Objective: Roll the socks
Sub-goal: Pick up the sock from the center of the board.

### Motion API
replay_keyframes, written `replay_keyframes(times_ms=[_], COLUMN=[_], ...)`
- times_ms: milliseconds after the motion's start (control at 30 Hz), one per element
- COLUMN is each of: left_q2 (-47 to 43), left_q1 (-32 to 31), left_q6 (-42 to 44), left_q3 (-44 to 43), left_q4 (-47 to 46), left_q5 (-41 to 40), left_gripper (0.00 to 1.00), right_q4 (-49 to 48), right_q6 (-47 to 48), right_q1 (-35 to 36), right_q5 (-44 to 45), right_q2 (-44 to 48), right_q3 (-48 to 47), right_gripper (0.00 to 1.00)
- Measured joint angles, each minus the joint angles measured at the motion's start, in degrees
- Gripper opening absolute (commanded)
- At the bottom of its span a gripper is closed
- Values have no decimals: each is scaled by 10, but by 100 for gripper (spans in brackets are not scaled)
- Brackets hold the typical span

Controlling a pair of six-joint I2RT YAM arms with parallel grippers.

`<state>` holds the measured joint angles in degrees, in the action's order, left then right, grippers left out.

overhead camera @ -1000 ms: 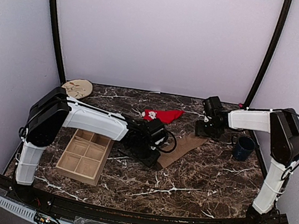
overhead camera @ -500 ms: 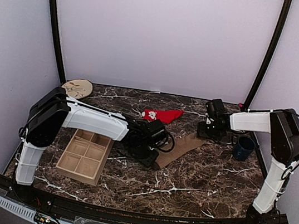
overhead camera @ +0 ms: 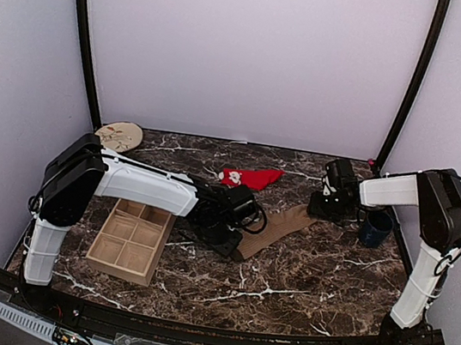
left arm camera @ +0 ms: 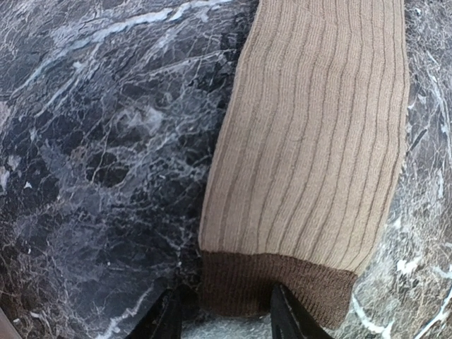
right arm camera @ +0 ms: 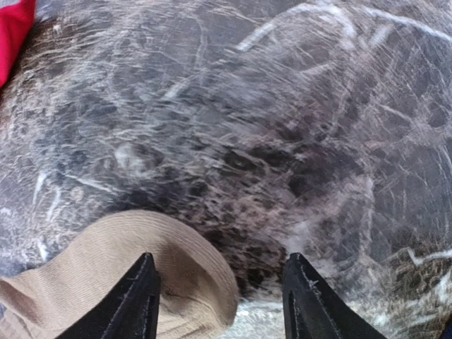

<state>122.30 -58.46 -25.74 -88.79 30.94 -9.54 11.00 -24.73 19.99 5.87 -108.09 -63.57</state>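
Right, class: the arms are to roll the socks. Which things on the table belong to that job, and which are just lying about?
Job:
ribbed tan-brown fabric sock
bright red fabric sock

Lying about:
wooden compartment tray
dark blue mug
round pale disc

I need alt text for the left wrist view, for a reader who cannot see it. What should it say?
A tan ribbed sock lies flat on a dark marble table. Its darker brown cuff is at the bottom of the picture, at the two spread black fingertips of the left gripper.
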Motion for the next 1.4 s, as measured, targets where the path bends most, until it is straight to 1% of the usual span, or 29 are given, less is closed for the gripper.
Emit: replay_keyframes(times_ms=[167, 233, 333, 567, 700, 900, 1100, 1167, 1267, 1400], left_q2=[-1, -1, -1, -1, -1, -1, -1, -1, -1, -1], left_q1=[0, 0, 0, 1, 1, 1, 2, 2, 3, 4], left_q6=[0, 0, -2, -4, -5, -5, -10, -11, -14, -17], left_q3=[0, 0, 0, 0, -1, -3, -3, -4, -4, -5], left_q4=[5, 6, 6, 7, 8, 14, 16, 16, 17, 21], left_q5=[-4, -5, -5, -5, -5, -5, -5, -5, -4, -3], left_gripper=[46, 46, 46, 46, 47, 46, 46, 46, 46, 46], right_q4=[-19, -23, -25, -33, -34, -34, -33, -31, -19, -11], right_q6=[-1, -2, -1, 2, 6, 12, 19, 20, 22, 26], right_q1=[-2, -2, -3, -4, -4, 3, 34, 48, 62, 58], right_q5=[-28, -38, -50, -74, -88, -104, -109, -110, -102, -81], right_q2=[0, -1, -3, -3, 10, 57, 87, 89, 91, 94], right_q3=[2, 2, 2, 8, 15, 19, 18, 18, 18, 18], right_gripper=[24, 19, 16, 15, 15, 16, 17, 20, 35, 42])
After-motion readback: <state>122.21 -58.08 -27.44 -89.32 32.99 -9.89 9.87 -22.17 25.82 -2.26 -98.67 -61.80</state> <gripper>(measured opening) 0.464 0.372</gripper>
